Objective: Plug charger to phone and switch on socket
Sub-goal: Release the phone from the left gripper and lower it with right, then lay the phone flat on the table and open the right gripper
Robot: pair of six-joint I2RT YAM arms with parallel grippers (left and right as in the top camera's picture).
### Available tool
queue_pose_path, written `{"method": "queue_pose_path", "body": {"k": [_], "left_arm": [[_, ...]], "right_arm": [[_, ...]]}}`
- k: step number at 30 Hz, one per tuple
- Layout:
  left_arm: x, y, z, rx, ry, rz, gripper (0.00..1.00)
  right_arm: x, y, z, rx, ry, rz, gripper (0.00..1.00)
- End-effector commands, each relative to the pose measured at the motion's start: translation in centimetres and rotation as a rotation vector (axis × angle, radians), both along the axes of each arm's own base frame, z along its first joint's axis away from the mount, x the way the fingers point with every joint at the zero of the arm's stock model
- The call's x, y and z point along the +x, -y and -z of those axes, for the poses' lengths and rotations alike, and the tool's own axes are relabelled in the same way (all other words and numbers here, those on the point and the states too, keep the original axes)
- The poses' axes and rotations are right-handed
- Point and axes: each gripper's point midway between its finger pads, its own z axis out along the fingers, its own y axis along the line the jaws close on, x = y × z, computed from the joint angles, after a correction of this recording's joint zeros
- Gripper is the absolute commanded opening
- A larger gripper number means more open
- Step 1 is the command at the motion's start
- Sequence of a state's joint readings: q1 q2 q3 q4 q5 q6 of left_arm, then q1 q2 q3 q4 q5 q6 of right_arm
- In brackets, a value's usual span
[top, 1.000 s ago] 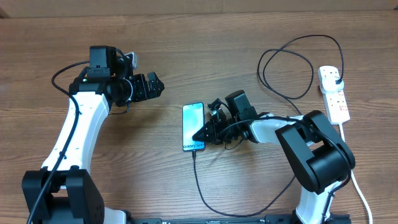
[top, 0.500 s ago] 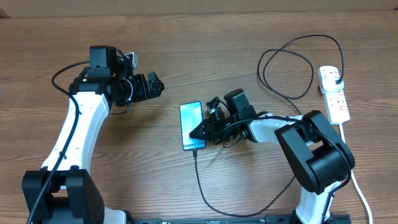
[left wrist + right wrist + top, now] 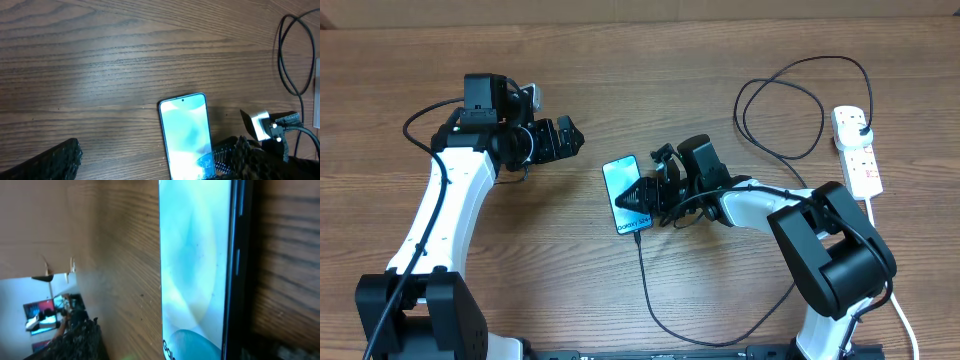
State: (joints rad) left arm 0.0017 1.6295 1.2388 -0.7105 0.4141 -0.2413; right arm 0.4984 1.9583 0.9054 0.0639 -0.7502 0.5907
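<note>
One phone lies lengthwise near-to-far, charger at near end; left hand wide, right hand unclear.

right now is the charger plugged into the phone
Looks plugged in: overhead, the charger meets the phone at its lower edge; seating too small to confirm.

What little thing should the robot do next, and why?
Probably lift the right gripper away from the phone and start toward the socket. The charger already seems to meet the phone's bottom end, the right jaws stand open, and neither gripper is near the socket's switches.
</note>
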Motion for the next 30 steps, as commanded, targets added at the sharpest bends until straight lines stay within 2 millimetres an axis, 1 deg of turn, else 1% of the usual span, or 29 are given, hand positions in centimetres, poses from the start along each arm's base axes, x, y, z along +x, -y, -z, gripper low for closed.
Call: {"method": "queue_pose_path", "body": {"k": [1,4,7,20,25,28,30], "left_arm": [[0.4,-0.3,-1.1,0.007,0.031,-0.007,1.0],[0.4,-0.3,-1.1,0.007,0.031,-0.007,0.99],[0.4,-0.3,-1.1,0.007,0.031,-0.007,1.0],[0.4,-0.3,-1.1,0.007,0.031,-0.007,1.0],[0.4,-0.3,-1.1,0.007,0.031,-0.007,1.0],[0.4,-0.3,-1.1,0.007,0.031,-0.007,1.0],[0.4,-0.3,-1.1,0.007,0.031,-0.007,1.0]], "right_arm": [[0.4,5.1,7.6,-0.315,-0.037,0.183,0.75],[0.4,5.1,7.5,-0.315,-0.036,0.183,0.75],[0.5,5.3,7.7,-0.327,-0.046,0.204,0.81],[1.1,7.2,8.8,-0.433,-0.084,0.349,0.81],[1.1,7.0,8.7,-0.43,-0.079,0.343,0.82],[0.4,6.5,8.5,-0.404,-0.115,0.314,0.82],[-0.1,6.5,8.4,-0.407,-0.134,0.306,0.82]]}}
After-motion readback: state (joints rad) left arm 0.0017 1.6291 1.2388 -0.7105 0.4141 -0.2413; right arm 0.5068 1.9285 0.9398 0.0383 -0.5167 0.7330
